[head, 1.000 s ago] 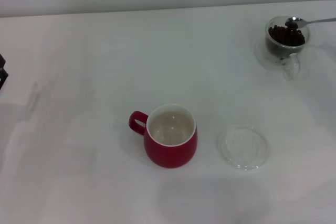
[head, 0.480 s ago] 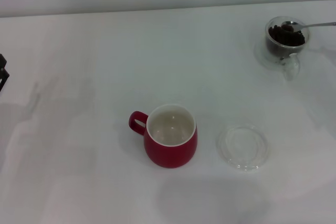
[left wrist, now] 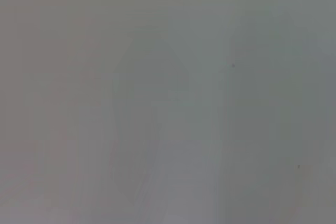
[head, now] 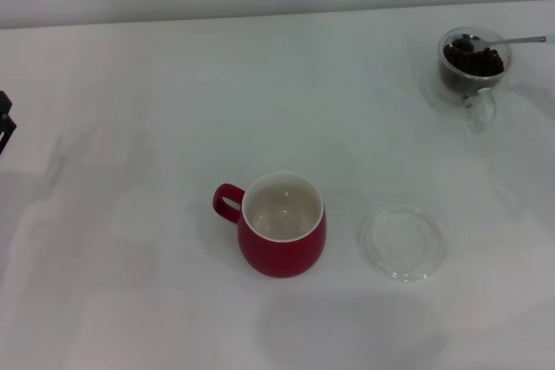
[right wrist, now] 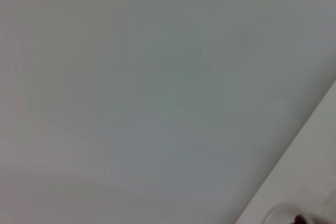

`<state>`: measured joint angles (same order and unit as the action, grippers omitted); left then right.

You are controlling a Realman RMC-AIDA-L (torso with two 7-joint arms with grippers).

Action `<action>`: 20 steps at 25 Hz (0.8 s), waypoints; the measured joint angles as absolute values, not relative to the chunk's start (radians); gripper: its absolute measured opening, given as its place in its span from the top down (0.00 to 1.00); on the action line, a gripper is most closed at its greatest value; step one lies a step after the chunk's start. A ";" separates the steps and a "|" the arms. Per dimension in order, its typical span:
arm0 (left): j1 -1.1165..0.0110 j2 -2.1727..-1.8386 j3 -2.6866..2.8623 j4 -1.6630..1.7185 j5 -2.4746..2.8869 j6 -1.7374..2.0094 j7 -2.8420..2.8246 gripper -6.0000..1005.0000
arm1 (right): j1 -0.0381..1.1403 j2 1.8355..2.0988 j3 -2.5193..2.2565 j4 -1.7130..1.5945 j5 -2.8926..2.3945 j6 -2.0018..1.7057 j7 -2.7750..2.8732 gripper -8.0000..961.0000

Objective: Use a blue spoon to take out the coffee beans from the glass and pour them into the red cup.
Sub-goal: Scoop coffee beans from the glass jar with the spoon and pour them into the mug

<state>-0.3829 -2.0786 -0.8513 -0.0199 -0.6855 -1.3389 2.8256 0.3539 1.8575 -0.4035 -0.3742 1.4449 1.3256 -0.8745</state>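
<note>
Fingers of both grippers are out of sight, so I cannot tell whether either pair is spread or pressed together. Only a dark piece of the left arm point(head: 5, 120) shows, at the table's left edge. On the white table point(head: 156, 127), the glass point(head: 473, 67) stands far right, near the back, its handle toward the robot, with dark beans point(head: 473, 60) inside. The spoon point(head: 494, 42) has its metal bowl down among the beans, stem leading off the right edge. The red cup point(head: 282, 224) stands mid-table, white inside, handle to the left. A clear dish point(head: 402, 243) lies just right of the cup.
</note>
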 joint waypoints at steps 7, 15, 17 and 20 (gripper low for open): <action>-0.382 -2.079 -0.851 -0.021 -0.686 -1.339 2.826 0.23 | 0.352 1.854 -0.426 -0.373 1.428 1.413 -0.861 0.79; -0.382 -2.080 -0.851 -0.026 -0.685 -1.339 2.826 0.23 | 0.338 1.864 -0.429 -0.380 1.391 1.492 -0.867 0.79; -0.382 -2.080 -0.851 -0.026 -0.685 -1.339 2.826 0.23 | 0.334 1.871 -0.430 -0.383 1.387 1.508 -0.869 0.79; -0.381 -2.081 -0.851 -0.025 -0.685 -1.339 2.826 0.23 | 0.329 1.884 -0.430 -0.384 1.379 1.525 -0.877 0.79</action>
<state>-0.3808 -2.0812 -0.8514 -0.0246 -0.6848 -1.3391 2.8256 0.3287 1.8836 -0.4296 -0.3840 1.3786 1.5253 -0.8767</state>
